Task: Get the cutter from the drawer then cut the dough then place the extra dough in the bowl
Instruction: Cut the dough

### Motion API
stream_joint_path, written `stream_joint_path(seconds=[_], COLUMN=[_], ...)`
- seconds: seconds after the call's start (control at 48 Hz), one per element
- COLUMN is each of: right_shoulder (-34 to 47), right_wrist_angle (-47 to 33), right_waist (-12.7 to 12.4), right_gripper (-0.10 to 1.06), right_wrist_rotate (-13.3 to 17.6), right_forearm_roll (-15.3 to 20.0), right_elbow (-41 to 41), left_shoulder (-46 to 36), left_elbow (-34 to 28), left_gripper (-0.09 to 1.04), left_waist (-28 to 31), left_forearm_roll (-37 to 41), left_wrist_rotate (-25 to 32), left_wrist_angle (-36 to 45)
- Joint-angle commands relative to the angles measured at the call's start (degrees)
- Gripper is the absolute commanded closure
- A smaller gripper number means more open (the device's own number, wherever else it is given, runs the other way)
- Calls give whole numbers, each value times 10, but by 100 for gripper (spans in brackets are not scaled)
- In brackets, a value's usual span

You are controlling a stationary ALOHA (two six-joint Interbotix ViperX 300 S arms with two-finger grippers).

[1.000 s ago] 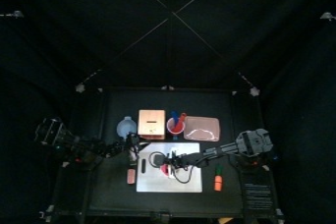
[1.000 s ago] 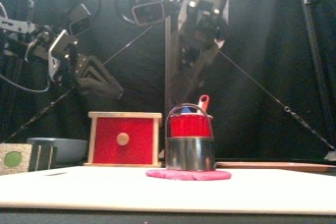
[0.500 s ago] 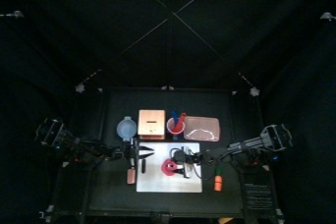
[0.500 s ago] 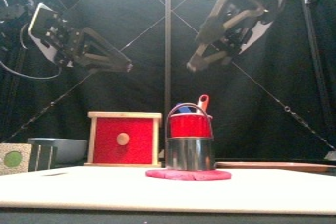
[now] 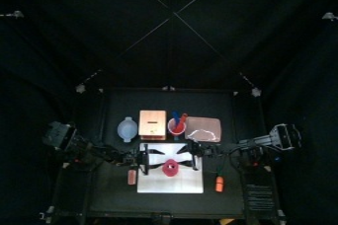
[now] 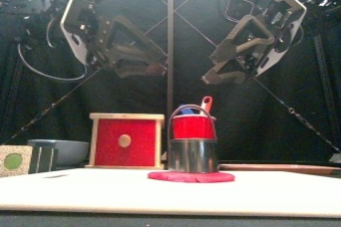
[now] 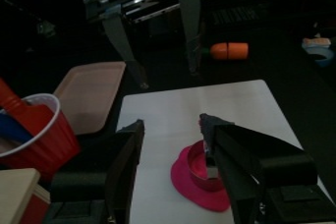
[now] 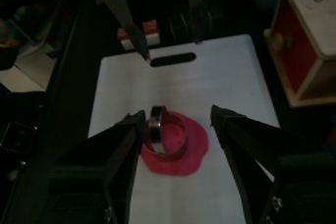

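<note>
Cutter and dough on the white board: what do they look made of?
Cutter: probably metal, a shiny silver wall with reflections. Dough: seemingly soft modelling clay, matte pink-red, flattened with an uneven edge.

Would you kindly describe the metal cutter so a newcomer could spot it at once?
Find the white cutting board in the foreground. A flat pink dough disc lies on it, and the round metal cutter stands on that dough. It alone is shiny steel; the cup behind it is red.
</note>
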Motion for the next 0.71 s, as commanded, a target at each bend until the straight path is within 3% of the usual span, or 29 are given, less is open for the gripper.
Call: stream_joint_path(seconds=[0.021,0.312,0.396,0.5,0.708], right_shoulder=[27,119,124,122,145], right_wrist_angle=[-89,-151,-175,-181,-194], right_waist=[5,18,18,35,96], right_gripper=[8,15,19,23,24], right_wrist_rotate=[-4,-8,-28,-62,-116], right_forearm_roll=[1,18,27,64,192], right_elbow=[15,10,15,14,18], left_shoulder=[10,56,65,68,90], left_elbow=[-11,31,28,24,22], left_gripper=[9,9,9,9,9], left_waist=[-5,-33,-34,-37,-36], left_forearm_roll=[7,6,7,18,19], left_wrist_rotate=[-15,-109,-125,-127,-129], left_wrist_angle=[-27,-140,-145,-145,-145])
